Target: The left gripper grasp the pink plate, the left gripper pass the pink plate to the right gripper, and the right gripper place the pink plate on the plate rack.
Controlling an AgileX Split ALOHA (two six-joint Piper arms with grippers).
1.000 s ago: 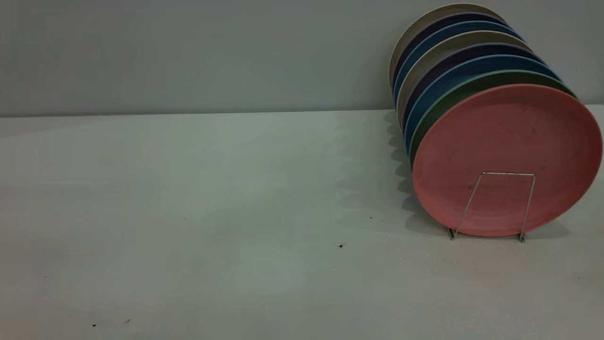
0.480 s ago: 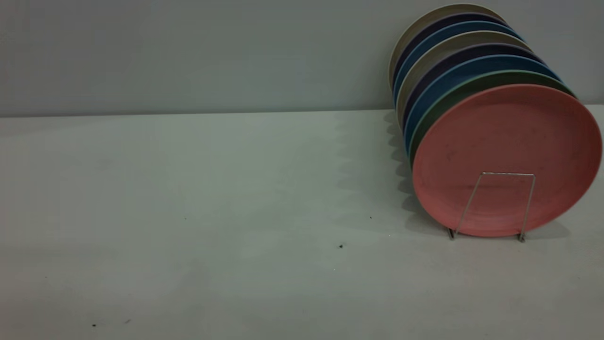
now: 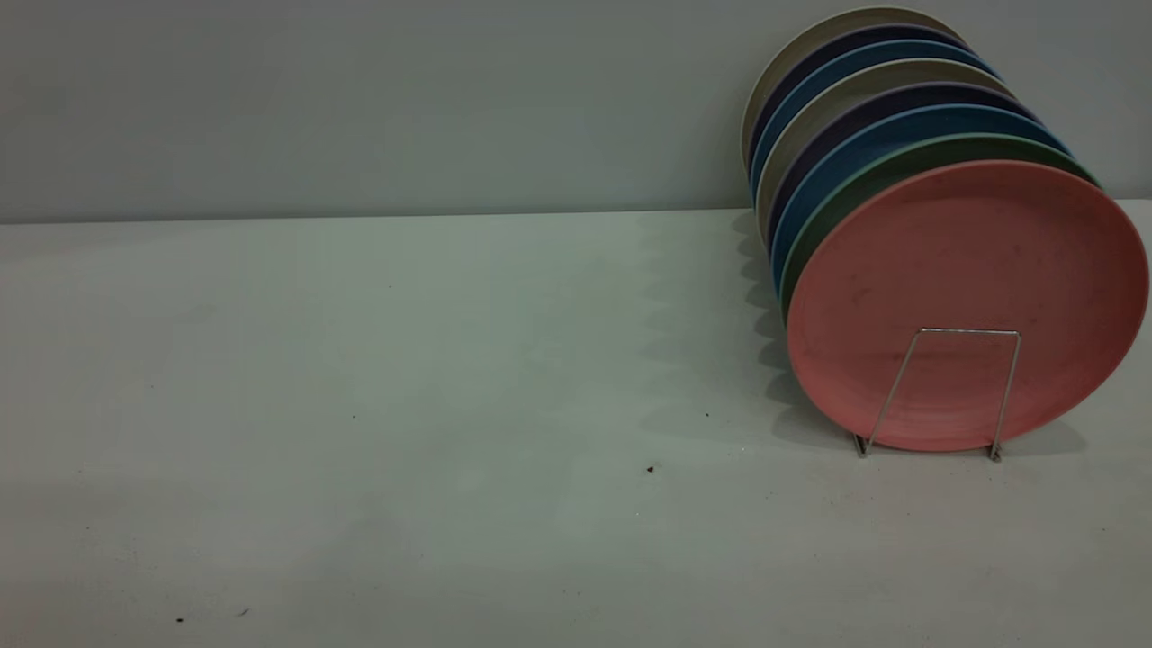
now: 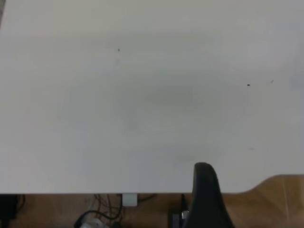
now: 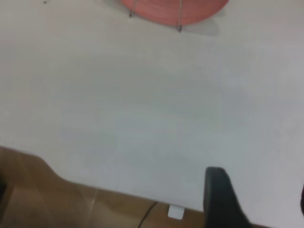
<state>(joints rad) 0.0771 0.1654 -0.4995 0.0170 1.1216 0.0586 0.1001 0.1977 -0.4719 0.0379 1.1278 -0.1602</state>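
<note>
The pink plate [image 3: 967, 261] stands upright in the front slot of the plate rack [image 3: 970, 331], at the table's right. Its lower edge [image 5: 171, 9] and two rack wires [image 5: 179, 21] show far off in the right wrist view. Neither gripper shows in the exterior view. The left gripper [image 4: 256, 199] hangs over the table's near edge; one black finger [image 4: 205, 194] shows with nothing beside it, so it is open and empty. The right gripper [image 5: 259, 197] is over the near edge too, open and empty, with one finger [image 5: 218, 199] in view and a sliver of the other.
Behind the pink plate stand a dark green plate [image 3: 886, 166], blue plates [image 3: 864, 139] and several more, packed in a row toward the wall. The white table [image 3: 450, 405] has a few dark specks. Wooden floor and cables lie below its near edge [image 4: 109, 209].
</note>
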